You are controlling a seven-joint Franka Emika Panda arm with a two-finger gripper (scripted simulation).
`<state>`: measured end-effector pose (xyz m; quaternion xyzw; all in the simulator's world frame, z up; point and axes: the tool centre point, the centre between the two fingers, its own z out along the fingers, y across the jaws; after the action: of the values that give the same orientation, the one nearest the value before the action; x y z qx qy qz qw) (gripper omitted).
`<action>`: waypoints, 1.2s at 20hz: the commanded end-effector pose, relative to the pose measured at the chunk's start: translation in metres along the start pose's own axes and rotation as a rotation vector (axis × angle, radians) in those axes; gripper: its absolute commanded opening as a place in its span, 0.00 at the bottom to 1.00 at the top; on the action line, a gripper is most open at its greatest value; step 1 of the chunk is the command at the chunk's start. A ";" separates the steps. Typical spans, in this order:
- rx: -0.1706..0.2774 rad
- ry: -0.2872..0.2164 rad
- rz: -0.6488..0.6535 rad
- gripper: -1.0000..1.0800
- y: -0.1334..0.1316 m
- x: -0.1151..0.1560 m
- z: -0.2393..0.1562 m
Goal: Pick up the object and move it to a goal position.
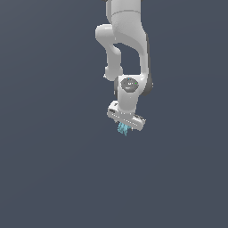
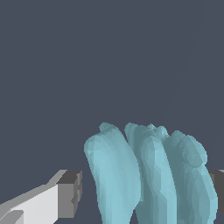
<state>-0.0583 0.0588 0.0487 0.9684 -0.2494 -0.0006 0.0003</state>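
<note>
From the exterior view I see the white jointed arm (image 1: 124, 49) hanging down over a plain dark grey-blue ground (image 1: 44, 178), its white gripper (image 1: 124, 128) pointing downward. The small light teal object of curved, finger-like lobes joined in a bunch (image 1: 123, 129) sits directly under the gripper, between its fingers. On my wrist view the object (image 2: 148, 175) fills the gap between the grey-tipped fingers (image 2: 70, 192); one pad stands slightly off it, so I cannot tell whether the jaws clamp it.

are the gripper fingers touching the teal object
Cannot tell. In the wrist view the teal object sits between the fingers, with a dark gap at one finger and the other cut off by the frame edge. The exterior view is too small to settle it.
</note>
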 end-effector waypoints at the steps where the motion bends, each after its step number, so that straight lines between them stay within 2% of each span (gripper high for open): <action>1: 0.001 0.001 0.000 0.00 0.000 0.000 0.001; 15: 0.013 0.015 -0.005 0.00 -0.003 0.006 -0.003; 19: 0.048 0.051 -0.024 0.00 -0.011 0.019 -0.013; 24: 0.120 0.127 -0.063 0.00 -0.028 0.046 -0.035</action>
<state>-0.0147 0.0611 0.0761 0.9721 -0.2241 0.0608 -0.0339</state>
